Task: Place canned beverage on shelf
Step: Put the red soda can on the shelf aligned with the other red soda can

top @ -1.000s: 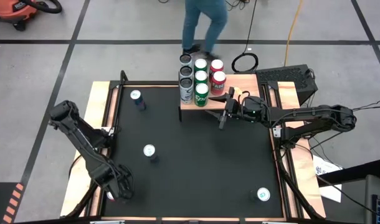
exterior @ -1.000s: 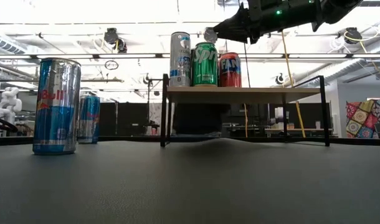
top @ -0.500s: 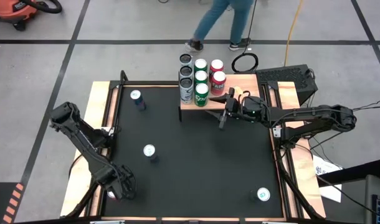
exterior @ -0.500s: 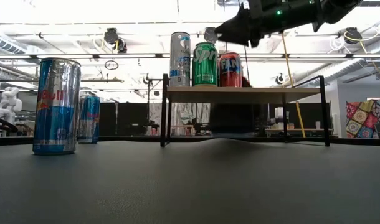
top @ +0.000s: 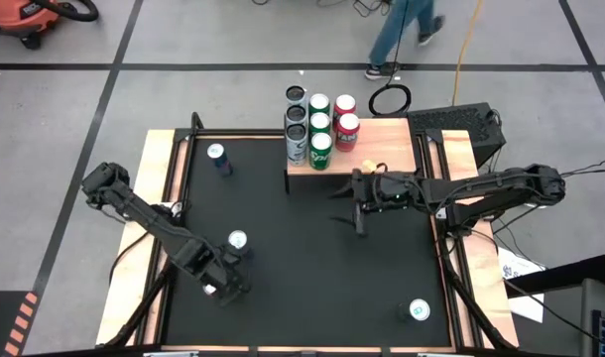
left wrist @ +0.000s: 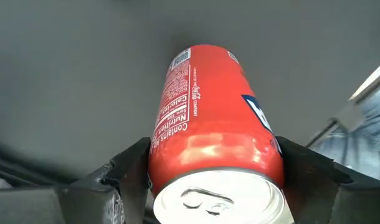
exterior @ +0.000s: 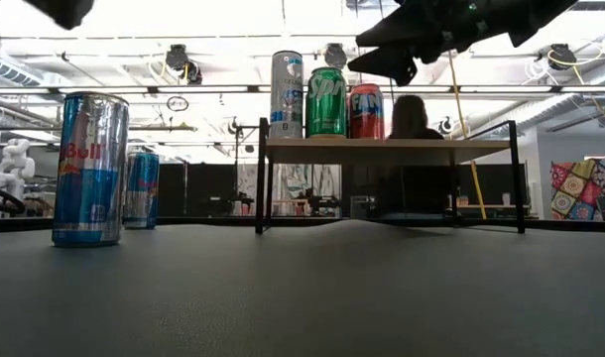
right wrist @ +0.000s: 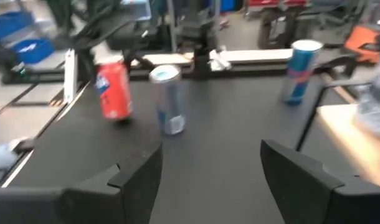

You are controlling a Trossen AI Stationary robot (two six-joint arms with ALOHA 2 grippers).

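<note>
Red can held off the shelf

While the left gripper [left wrist: 212, 174] clamps a red can [left wrist: 212, 134] near the table's front left, we see the shelf [top: 382, 139] at the back edge with eight cans [top: 319, 124]; right gripper [top: 347, 203] hangs open just before it

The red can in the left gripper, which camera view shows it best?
The left wrist view: the red can fills the picture, clamped between the left gripper fingers, with label text and top visible. The right wrist view shows it small and tilted. The high view hides it under the arm; the low view misses it.
</note>
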